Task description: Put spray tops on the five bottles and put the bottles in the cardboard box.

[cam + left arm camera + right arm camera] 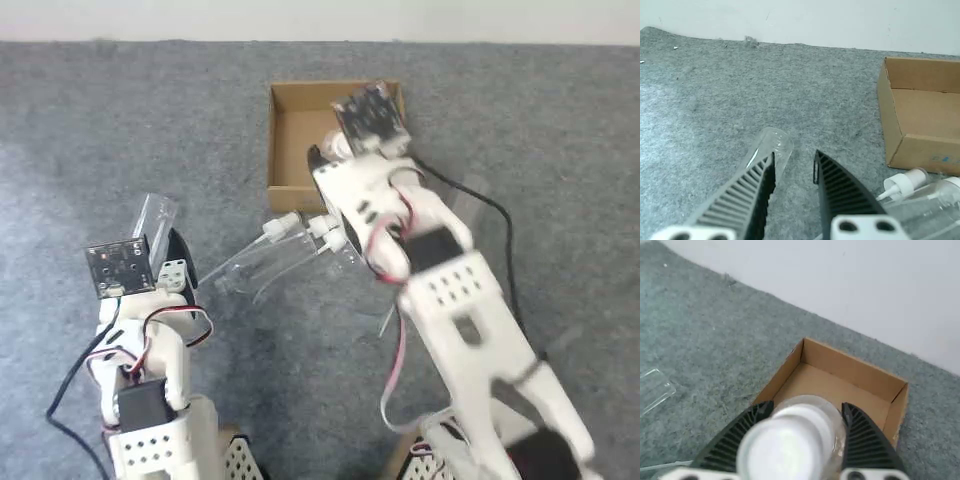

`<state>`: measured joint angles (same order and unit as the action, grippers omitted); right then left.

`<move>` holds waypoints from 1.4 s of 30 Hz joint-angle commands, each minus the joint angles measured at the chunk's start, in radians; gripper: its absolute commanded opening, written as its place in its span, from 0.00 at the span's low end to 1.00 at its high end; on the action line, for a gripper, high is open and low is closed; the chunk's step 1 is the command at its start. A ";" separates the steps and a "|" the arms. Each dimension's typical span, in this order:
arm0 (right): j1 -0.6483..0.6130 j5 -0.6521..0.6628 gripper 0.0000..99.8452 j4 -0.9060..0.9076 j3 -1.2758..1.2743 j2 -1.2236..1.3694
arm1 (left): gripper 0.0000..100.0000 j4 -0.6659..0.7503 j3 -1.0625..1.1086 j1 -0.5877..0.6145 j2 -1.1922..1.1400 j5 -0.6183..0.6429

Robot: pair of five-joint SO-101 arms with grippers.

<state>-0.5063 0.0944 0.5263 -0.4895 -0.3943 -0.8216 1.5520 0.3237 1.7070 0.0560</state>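
The right tool [805, 408] grips a white-topped bottle [796, 440] over the cardboard box [855, 372].

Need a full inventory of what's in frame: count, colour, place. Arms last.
cardboard box: 1, brown, far middle of the mat, nothing seen inside.
held bottle: 1, clear with a white spray top, in the right gripper above the box.
lying bottles: at least 2, clear with loose white spray tops beside them, on their sides just in front of the box; exact count is hard to tell.
other uncapped bottle: 1, clear, no top, lying beside the left gripper, not between its fingers.
clear shape: 1, see-through, right of the right arm; cannot tell what it is.
mat: 1, grey, under everything.
left gripper: black fingers, partly open, near left.
right gripper: black fingers, shut on the held bottle.
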 commanded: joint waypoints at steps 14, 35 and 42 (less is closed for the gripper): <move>0.018 0.020 0.10 -0.028 0.620 0.568 | 0.12 -0.002 -0.013 0.006 0.020 -0.017; 0.015 0.018 0.10 -0.035 1.171 1.125 | 0.12 -0.002 -0.013 0.005 0.020 -0.020; 0.015 0.017 0.10 -0.035 1.330 1.265 | 0.12 -0.005 -0.013 0.003 0.020 -0.021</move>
<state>-0.5048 0.0944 0.5247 0.7211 0.8777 -0.8216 1.5520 0.3237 1.7070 0.0560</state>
